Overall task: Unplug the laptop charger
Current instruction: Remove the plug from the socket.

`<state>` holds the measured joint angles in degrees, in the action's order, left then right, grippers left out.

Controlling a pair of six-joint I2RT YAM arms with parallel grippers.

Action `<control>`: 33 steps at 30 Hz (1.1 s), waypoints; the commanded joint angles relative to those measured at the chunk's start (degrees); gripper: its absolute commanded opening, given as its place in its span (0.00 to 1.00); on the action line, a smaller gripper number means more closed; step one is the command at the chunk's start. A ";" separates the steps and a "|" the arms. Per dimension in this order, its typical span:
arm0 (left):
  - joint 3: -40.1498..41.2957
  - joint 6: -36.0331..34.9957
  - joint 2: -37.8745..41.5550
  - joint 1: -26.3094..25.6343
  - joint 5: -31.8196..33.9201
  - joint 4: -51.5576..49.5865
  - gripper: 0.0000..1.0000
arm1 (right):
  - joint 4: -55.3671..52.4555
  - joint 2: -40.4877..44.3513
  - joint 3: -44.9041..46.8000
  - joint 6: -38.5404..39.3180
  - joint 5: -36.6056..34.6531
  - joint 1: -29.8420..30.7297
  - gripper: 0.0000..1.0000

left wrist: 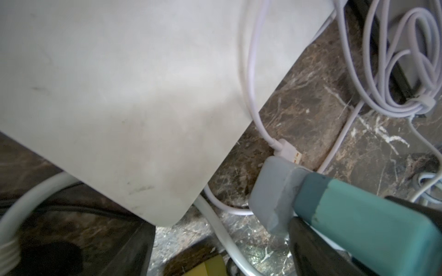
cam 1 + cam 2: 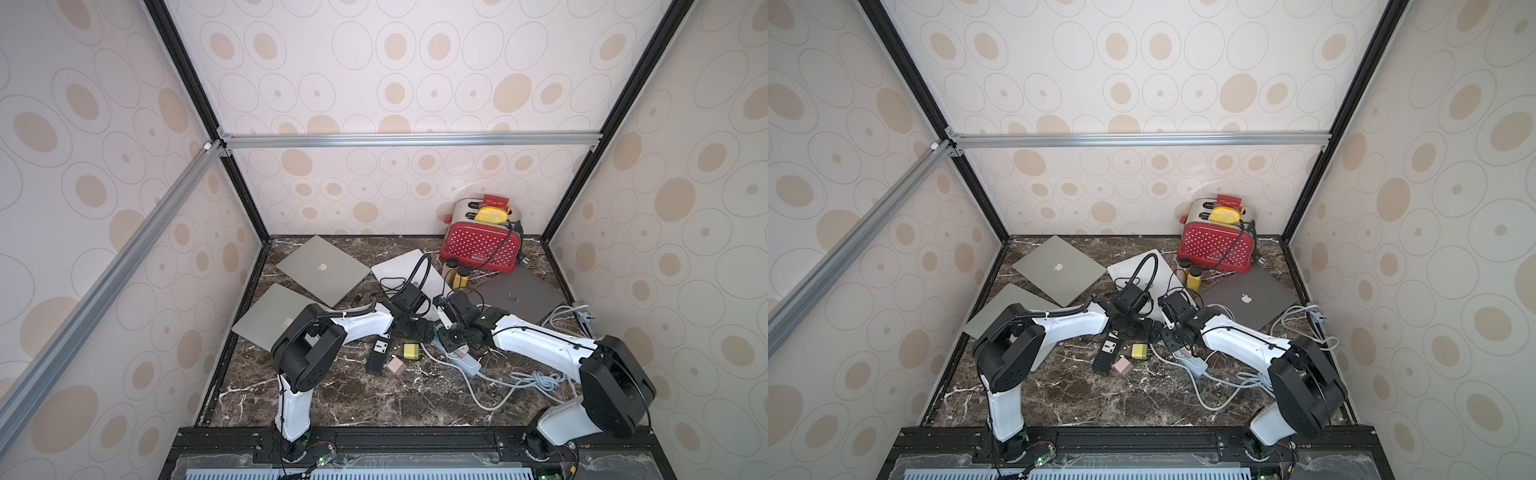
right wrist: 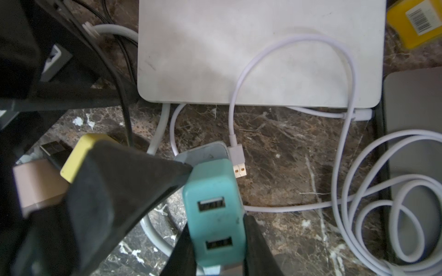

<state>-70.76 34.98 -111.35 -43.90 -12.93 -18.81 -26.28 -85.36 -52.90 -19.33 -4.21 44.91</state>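
**Q:** where's the teal charger point(image 3: 210, 186) at?

**A:** pinched in my right gripper point(image 3: 216, 224), near the white laptop point(image 3: 239, 59). My left gripper point(image 2: 417, 328), can't tell. The toaster point(image 2: 482, 245) holds a yellow slice point(image 2: 492, 215).

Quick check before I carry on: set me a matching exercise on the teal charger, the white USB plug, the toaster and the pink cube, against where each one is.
Things:
1. teal charger
2. white USB plug
3. red toaster
4. pink cube

Places:
A. back corner, by the wall
B. next to the black power strip
C. between the right fingers
D. lying beside the charger, in no port

Pairs: 1-C, 2-D, 3-A, 4-B
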 commanded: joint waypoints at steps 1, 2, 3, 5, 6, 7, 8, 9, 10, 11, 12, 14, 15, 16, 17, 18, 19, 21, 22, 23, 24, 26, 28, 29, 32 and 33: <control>3.02 0.94 -8.00 1.10 12.32 -8.26 0.87 | 1.05 5.06 -0.58 -3.03 7.09 1.07 0.00; 2.87 0.96 -8.13 1.07 12.17 -8.33 0.87 | 1.55 5.52 -0.47 -3.12 7.19 1.09 0.00; 2.72 0.96 -8.26 1.01 11.86 -8.50 0.87 | 2.32 6.00 -0.08 -3.00 7.49 1.07 0.00; 2.33 1.04 -8.43 1.04 11.30 -8.96 0.87 | 5.87 7.73 1.72 -3.06 9.51 1.07 0.00; 2.14 1.13 -8.59 1.01 10.77 -9.11 0.87 | 7.43 8.35 2.41 -3.44 10.14 1.12 0.00; 1.72 1.01 -8.91 1.02 10.19 -9.50 0.88 | 8.67 8.63 2.73 -3.95 10.19 1.08 0.00; 1.15 0.79 -9.26 0.92 9.88 -10.15 0.88 | 8.77 8.64 2.64 -4.20 9.95 1.06 0.00; 0.74 0.63 -9.40 0.70 9.85 -10.73 0.88 | 8.68 8.34 2.34 -4.15 9.72 1.02 0.00; 0.31 0.44 -9.57 0.49 9.77 -11.24 0.88 | 8.25 8.00 2.04 -3.96 9.32 1.11 0.00; 0.06 0.31 -9.66 0.34 9.43 -11.50 0.89 | 7.95 7.77 1.88 -3.88 8.80 1.04 0.00; -0.01 0.33 -9.75 0.27 9.05 -11.62 0.89 | 7.96 7.63 1.91 -3.78 8.30 1.11 0.00; 0.26 0.51 -9.42 0.23 8.56 -11.79 0.90 | 7.42 7.41 1.60 -3.54 6.83 1.01 0.00; 0.47 0.65 -9.26 0.22 8.34 -11.71 0.90 | 7.17 7.33 1.52 -3.37 6.34 1.11 0.00; 0.82 0.85 -8.86 0.26 7.95 -11.62 0.90 | 6.98 7.26 1.49 -3.05 5.79 1.06 0.00; 1.18 1.12 -8.37 0.22 7.31 -11.27 0.91 | 6.89 7.15 1.49 -2.91 5.15 1.05 0.00; 1.62 1.35 -7.91 0.24 6.47 -10.91 0.91 | 6.78 6.99 1.48 -2.86 4.68 1.05 0.00; 2.12 1.82 -7.50 0.06 5.71 -10.58 0.91 | 6.58 6.81 1.33 -2.65 4.31 1.06 0.00; 2.72 2.75 -7.22 -0.84 5.39 -10.55 0.91 | 6.91 6.70 1.23 -2.55 4.62 0.98 0.00; 2.97 2.98 -7.36 -1.30 5.46 -10.51 0.91 | 7.38 6.99 1.38 -2.55 5.09 1.06 0.00; 3.04 3.14 -7.62 -1.53 5.52 -10.59 0.91 | 8.13 7.34 1.64 -2.68 5.39 1.04 0.00; 3.10 3.34 -7.82 -1.67 5.47 -10.64 0.91 | 8.83 7.86 1.92 -2.94 5.53 1.02 0.00; 2.90 3.41 -7.99 -1.73 5.46 -10.87 0.91 | 10.15 9.27 2.57 -2.84 5.61 1.06 0.00; 2.23 3.13 -8.30 -1.72 4.79 -11.50 0.90 | 12.46 11.16 3.63 -2.13 6.21 1.00 0.00; 2.14 3.09 -8.56 -1.76 4.30 -11.78 0.90 | 13.67 11.99 4.13 -1.84 6.21 1.05 0.00; 1.88 3.01 -8.70 -1.75 3.97 -12.33 0.91 | 17.26 13.36 5.28 0.61 6.17 0.98 0.00; 1.57 2.93 -8.79 -1.75 3.97 -12.66 0.91 | 17.55 13.01 5.33 1.66 6.06 1.04 0.00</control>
<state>-73.30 37.71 -112.44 -45.28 -11.42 -21.71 -20.93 -75.68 -45.87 -19.59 -0.78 45.12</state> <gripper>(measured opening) 0.905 0.275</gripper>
